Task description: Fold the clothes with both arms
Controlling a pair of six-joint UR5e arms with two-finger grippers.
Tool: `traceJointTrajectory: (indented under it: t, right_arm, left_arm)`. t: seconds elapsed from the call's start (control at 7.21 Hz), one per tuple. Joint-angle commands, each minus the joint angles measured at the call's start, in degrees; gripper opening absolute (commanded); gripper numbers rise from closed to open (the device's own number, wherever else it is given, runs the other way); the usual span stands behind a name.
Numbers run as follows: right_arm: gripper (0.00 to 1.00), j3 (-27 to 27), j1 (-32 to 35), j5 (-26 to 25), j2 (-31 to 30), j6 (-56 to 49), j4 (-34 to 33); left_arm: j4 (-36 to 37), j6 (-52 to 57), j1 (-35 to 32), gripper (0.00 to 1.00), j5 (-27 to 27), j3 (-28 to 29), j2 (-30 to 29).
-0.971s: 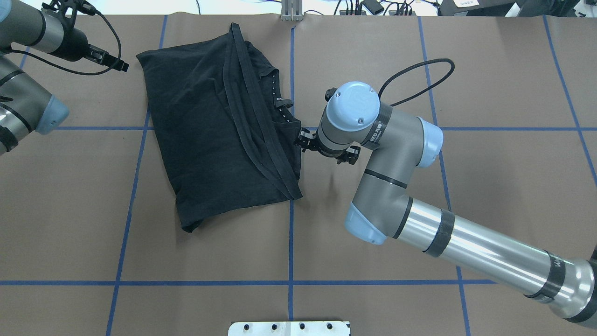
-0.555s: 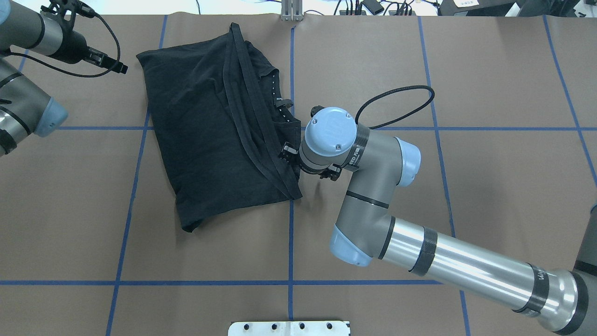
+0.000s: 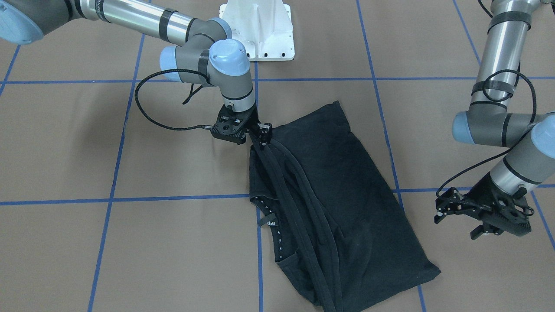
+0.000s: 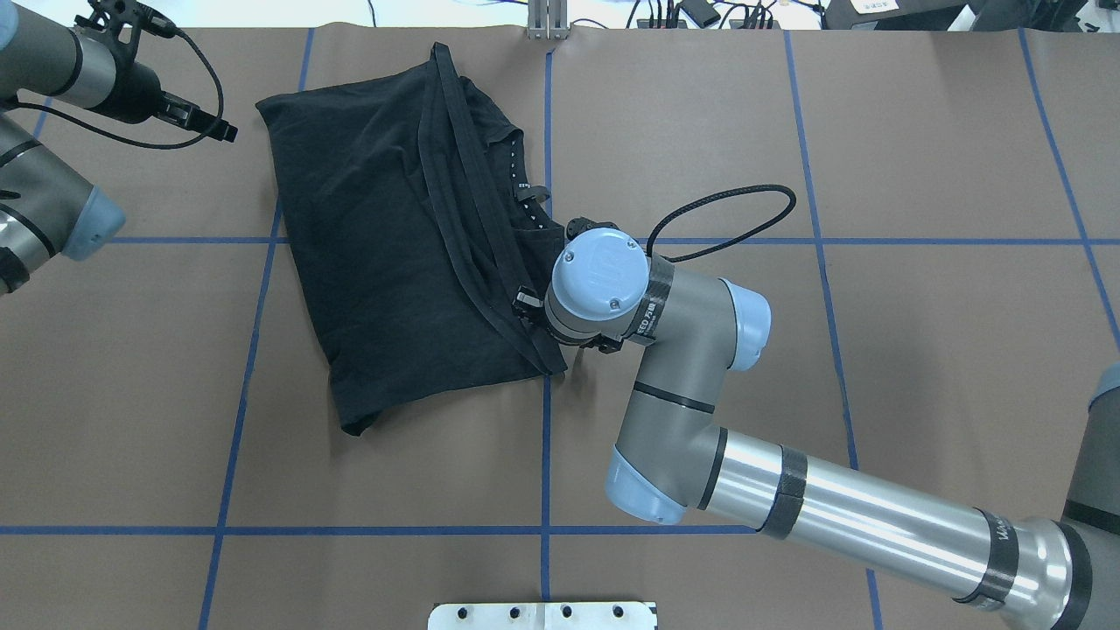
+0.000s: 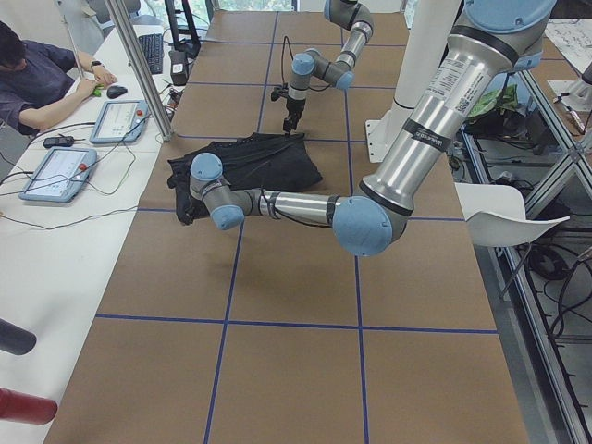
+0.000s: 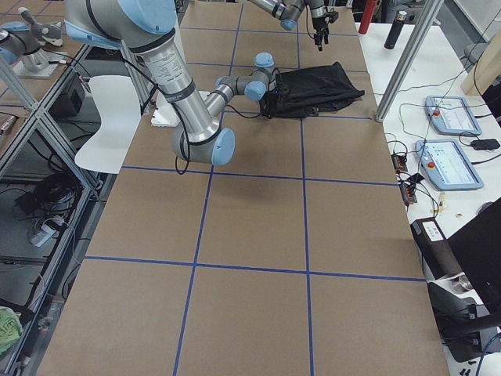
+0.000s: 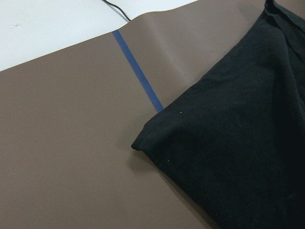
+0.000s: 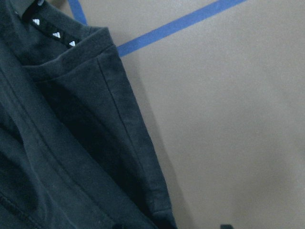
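**Right gripper at the shirt's edge, left gripper off to the side**

We see the black T-shirt (image 4: 394, 245) lying folded on the brown table (image 4: 831, 131). In the view from above it is on the far left part of the table. Its near right corner touches the middle blue tape line (image 4: 545, 455). Long hems run down the shirt like bands. A row of small white marks (image 8: 52, 34) shows by the collar.

The right arm (image 4: 831, 516) reaches across the table to the side of the shirt that is on the robot's right. The right gripper (image 3: 263, 131) points down at that edge, close to the corner nearest the robot. In the right wrist view we see its two dark tips (image 8: 227, 226) peeking in at the bottom. They are apart from each other, with the shirt's hem between them, so the fingers are spread and not pinching. We cannot tell if they touch the cloth.

The left arm (image 4: 44, 201) is at the other side. The left gripper (image 3: 457, 225) hangs near the shirt's far corner but is apart from it. Its fingers are spread too, and nothing is in them.

The white base (image 3: 260, 30) stands at the robot's end of the table.
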Motion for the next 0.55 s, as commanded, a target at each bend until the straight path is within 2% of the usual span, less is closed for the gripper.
traceJointTrajectory:
  t: [0.0, 0.42]
  right_arm:
    - [0.55, -1.2, -0.06, -0.04, 1.0, -0.09, 0.02]
    - [0.54, -1.3, -0.15, -0.04, 1.0, -0.53, 0.02]
  left_arm:
    - [-0.05, 0.0, -0.07, 1.0, 0.0, 0.01, 0.03]
    - [-0.05, 0.0, 0.02, 1.0, 0.0, 0.01, 0.03]
